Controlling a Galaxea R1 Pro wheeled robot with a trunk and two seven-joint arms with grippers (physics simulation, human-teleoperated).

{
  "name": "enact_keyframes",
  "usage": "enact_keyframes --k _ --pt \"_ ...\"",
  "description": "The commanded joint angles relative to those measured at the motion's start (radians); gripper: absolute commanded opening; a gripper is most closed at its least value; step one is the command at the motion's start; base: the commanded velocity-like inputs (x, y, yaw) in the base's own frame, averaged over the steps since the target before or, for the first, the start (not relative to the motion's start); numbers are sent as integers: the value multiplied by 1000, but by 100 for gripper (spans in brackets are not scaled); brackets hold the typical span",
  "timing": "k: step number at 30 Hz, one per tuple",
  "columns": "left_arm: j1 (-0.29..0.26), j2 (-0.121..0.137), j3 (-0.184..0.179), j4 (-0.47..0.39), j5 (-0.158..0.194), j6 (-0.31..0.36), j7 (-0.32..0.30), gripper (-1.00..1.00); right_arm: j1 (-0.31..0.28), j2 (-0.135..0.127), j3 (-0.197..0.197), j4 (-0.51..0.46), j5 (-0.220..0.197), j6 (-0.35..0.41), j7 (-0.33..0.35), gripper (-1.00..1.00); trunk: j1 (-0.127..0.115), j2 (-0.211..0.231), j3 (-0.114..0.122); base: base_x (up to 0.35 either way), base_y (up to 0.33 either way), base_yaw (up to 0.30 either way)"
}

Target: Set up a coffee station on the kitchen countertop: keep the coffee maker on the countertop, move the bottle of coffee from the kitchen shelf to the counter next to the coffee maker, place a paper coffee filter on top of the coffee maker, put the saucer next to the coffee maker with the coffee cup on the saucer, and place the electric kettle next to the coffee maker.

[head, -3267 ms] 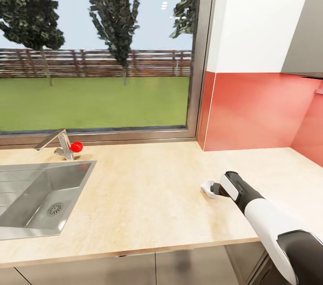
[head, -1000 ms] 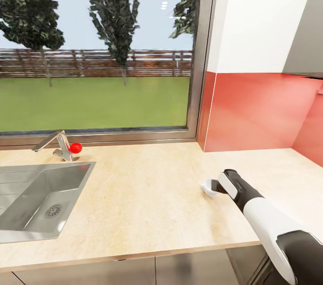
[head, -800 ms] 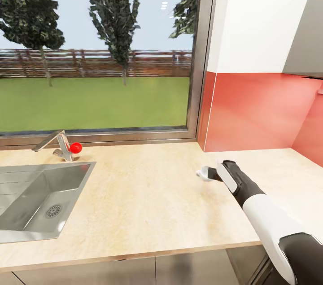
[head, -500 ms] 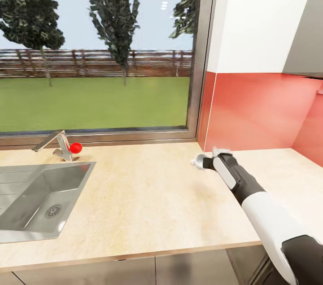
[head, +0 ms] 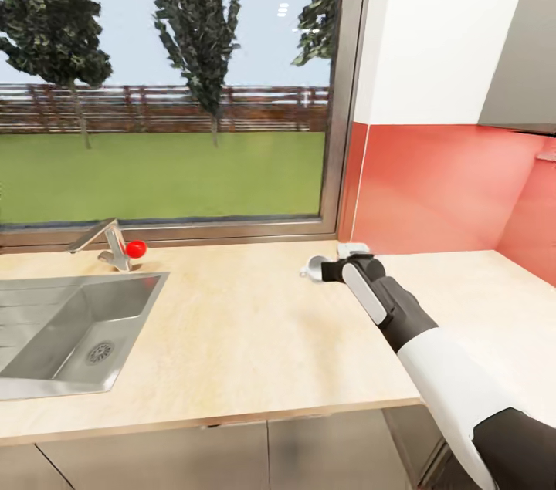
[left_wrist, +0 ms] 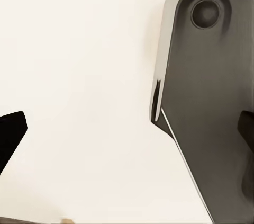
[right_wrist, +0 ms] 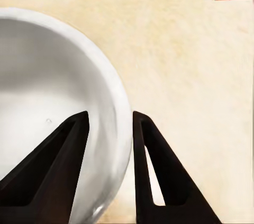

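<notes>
Nearest, the right arm reached out over the counter (head: pixel 232 336), its jaws (head: pixel 323 272) pinching the rim of a white cup (right_wrist: pixel 53 102), one finger inside the wall and one outside. The cup (head: pixel 313 267) was held above the wood near the back. Left lay the sink (head: pixel 69 320) and tap (head: pixel 108 243). Beyond stood a window (head: pixel 170 81) and red splashback (head: pixel 440 189). Left jaws: open and empty.

Right arm extended forward, right gripper (right_wrist: pixel 108 123) clamping white rim
</notes>
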Motion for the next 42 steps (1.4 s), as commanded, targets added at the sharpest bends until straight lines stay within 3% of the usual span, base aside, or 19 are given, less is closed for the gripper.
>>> enact_keyframes --k 1,18,42 --pt "0 0 6 -2 -9 -2 3 100 -1 0 4 -3 -10 7 -11 -100 0 -2 -2 -319 0 0" --pt "-6 0 4 -16 -7 1 5 100 -1 4 6 -9 -11 17 -10 -100 0 -2 -2 -320 95 9" --pt "-8 0 4 -19 -7 0 6 100 -2 4 5 -9 -11 16 -10 -100 0 -2 -2 -279 216 263"
